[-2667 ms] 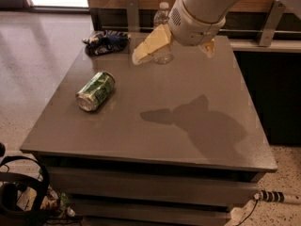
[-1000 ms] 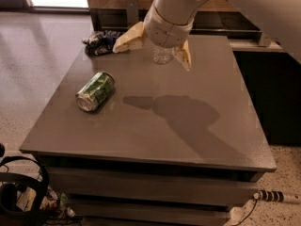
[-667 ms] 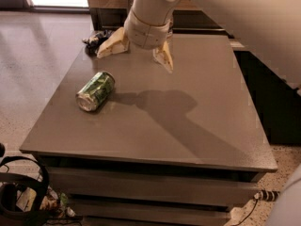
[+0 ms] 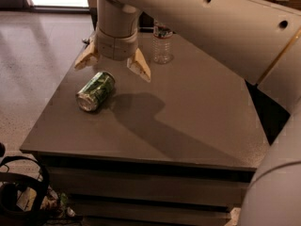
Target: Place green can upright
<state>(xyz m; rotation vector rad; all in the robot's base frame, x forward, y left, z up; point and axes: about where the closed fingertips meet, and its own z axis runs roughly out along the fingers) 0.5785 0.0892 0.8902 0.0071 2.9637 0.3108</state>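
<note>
The green can lies on its side on the grey table, near the left edge, its silver end facing the front left. My gripper hangs open just above and behind the can, its two cream fingers spread wide, one to the can's upper left and one to its upper right. It holds nothing. The white arm crosses the view from the upper right.
A clear plastic water bottle stands upright at the back of the table, right of the gripper. The table's left and front edges drop to a speckled floor. Cables and a dark object lie on the floor at the lower left.
The gripper has moved left and forward across the table, from near the bottle to right over the can. The can has not moved. The dark bag at the back is now hidden.
</note>
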